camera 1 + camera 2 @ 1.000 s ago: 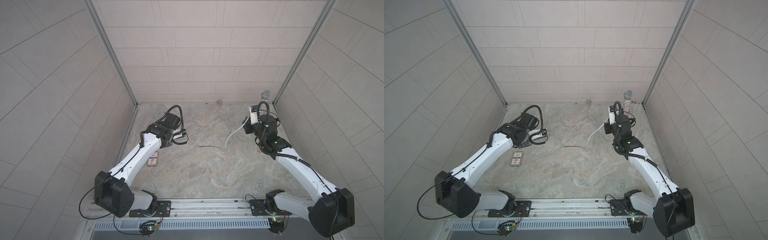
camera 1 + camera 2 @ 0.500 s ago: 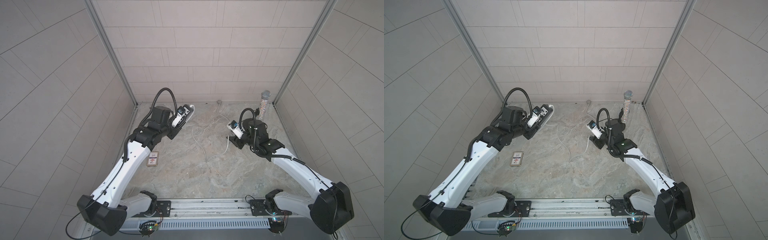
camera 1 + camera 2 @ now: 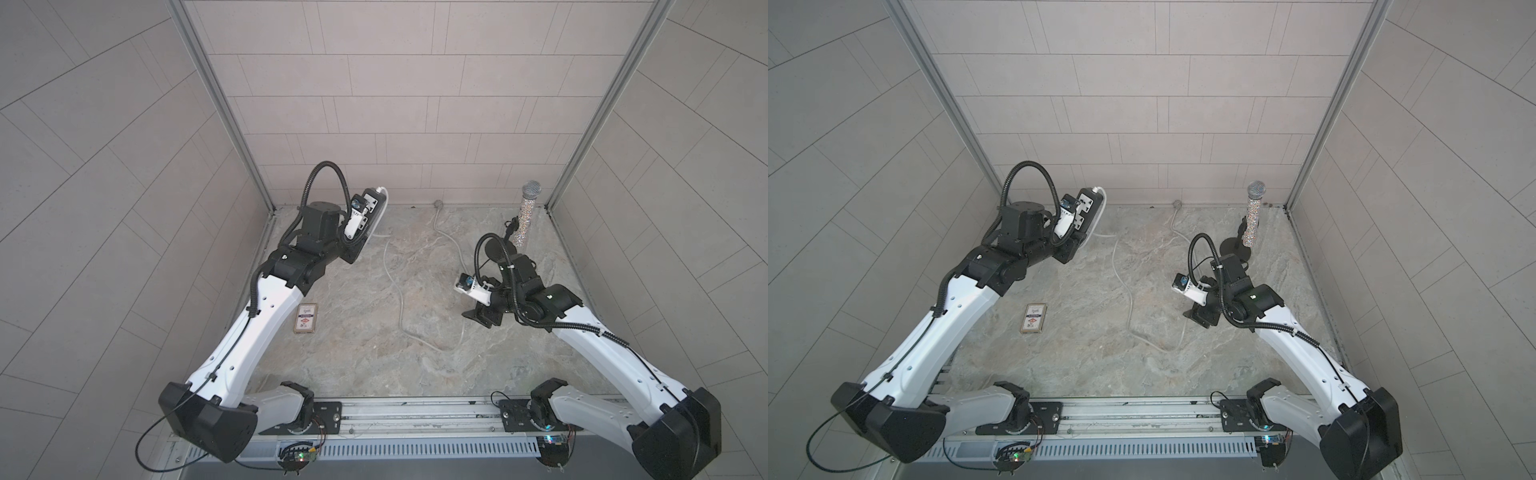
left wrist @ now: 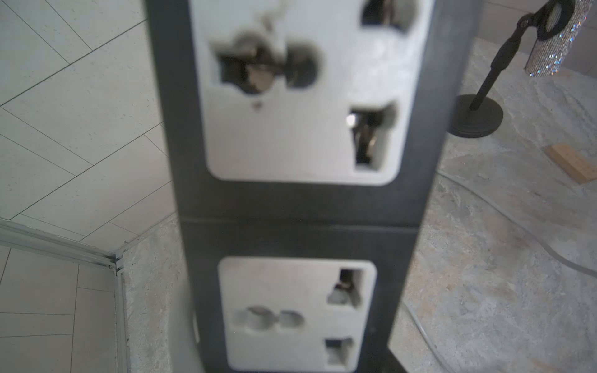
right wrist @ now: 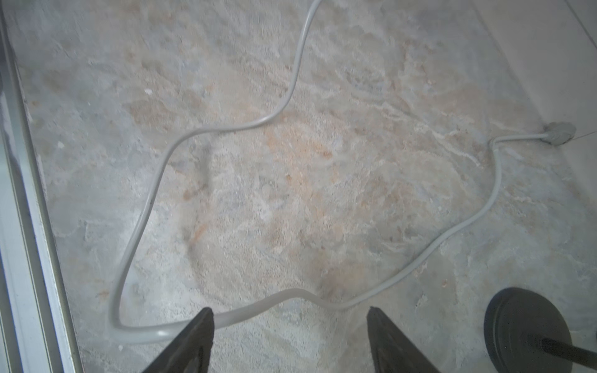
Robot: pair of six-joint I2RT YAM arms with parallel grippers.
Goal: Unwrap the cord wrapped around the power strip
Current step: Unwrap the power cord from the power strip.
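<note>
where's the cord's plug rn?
In both top views the plug lies on the floor against the back wall, between the power strip and the microphone stand.

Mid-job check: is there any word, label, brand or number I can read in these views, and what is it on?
Nothing can be read as text.
On the card box: printed lines and a red mark on its top face, too small to read in both top views.
On the power strip: white socket faces are blurred, no lettering can be made out.
On the microphone: glitter only, no writing seen.
</note>
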